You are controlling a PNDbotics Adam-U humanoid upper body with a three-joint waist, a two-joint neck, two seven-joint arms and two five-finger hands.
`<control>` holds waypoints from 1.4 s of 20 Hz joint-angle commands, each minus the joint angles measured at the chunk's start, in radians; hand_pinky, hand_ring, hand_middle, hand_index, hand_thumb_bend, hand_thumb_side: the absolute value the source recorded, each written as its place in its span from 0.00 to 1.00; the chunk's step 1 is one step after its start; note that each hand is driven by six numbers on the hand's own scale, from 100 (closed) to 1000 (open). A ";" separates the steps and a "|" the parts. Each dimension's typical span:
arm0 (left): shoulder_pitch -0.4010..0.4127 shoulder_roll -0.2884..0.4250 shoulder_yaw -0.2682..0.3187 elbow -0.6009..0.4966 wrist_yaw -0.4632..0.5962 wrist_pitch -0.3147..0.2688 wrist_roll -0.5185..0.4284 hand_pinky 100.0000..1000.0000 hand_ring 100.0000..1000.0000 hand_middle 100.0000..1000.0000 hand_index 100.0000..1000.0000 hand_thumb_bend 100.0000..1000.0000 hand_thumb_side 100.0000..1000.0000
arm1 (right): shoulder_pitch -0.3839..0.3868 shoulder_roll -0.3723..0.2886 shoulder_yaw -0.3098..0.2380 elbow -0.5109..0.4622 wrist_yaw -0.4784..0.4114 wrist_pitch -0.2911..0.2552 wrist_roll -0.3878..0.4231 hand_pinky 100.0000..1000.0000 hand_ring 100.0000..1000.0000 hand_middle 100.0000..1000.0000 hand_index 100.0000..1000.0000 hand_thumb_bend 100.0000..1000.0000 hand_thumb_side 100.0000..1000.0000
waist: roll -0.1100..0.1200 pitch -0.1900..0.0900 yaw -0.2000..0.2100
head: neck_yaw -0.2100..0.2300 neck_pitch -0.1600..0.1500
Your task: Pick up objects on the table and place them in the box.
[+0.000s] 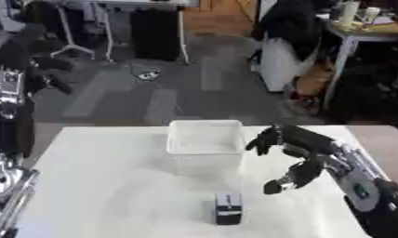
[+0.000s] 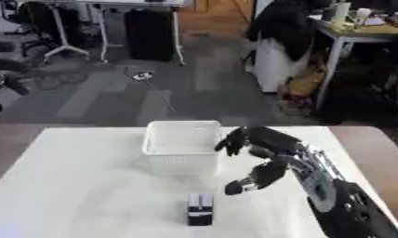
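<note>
A white box (image 1: pixel 205 144) sits on the white table (image 1: pixel 104 195), toward the far edge at 12 o'clock. A small black and white object (image 1: pixel 228 208) stands near the front edge at 6 o'clock, upright, its long side up and down. Bare table lies between them and all around. The right hand (image 1: pixel 293 155) hangs at 3 o'clock, just beside the box, fingers spread and bent, holding nothing.
</note>
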 commanded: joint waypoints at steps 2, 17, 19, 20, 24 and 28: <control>-0.015 0.024 0.007 -0.007 -0.008 -0.002 0.000 0.31 0.56 0.65 0.86 0.17 1.00 | -0.029 -0.020 0.002 0.003 -0.048 0.013 0.037 0.47 0.40 0.47 0.78 0.85 1.00 | 0.000 -0.009 0.001 | -0.051 -0.053; -0.019 0.022 0.005 -0.006 -0.007 -0.002 -0.003 0.31 0.56 0.65 0.86 0.17 1.00 | -0.009 0.050 0.029 0.097 -0.038 0.009 0.107 0.64 0.48 0.54 0.83 0.86 1.00 | 0.002 -0.006 0.005 | -0.066 -0.071; -0.020 0.021 0.005 -0.006 -0.007 -0.002 -0.003 0.31 0.56 0.65 0.86 0.17 1.00 | -0.001 0.077 0.029 0.109 -0.017 0.008 0.112 0.64 0.49 0.54 0.83 0.85 1.00 | 0.003 -0.006 0.007 | -0.067 -0.073; -0.021 0.020 0.005 -0.006 -0.007 -0.002 -0.003 0.31 0.56 0.65 0.86 0.17 1.00 | 0.002 0.090 0.028 0.115 -0.003 0.009 0.110 0.64 0.49 0.54 0.83 0.84 1.00 | 0.004 -0.005 0.008 | -0.068 -0.073; -0.022 0.018 0.005 -0.007 -0.007 -0.002 -0.003 0.31 0.56 0.65 0.86 0.17 1.00 | 0.008 0.133 0.018 0.131 0.078 0.012 0.074 0.64 0.49 0.55 0.82 0.83 1.00 | 0.005 -0.005 0.010 | -0.070 -0.074; -0.024 0.016 0.005 -0.007 -0.007 -0.002 -0.003 0.31 0.56 0.65 0.86 0.17 1.00 | 0.010 0.159 0.009 0.138 0.159 0.020 0.015 0.63 0.49 0.54 0.81 0.83 1.00 | 0.005 -0.004 0.012 | -0.070 -0.075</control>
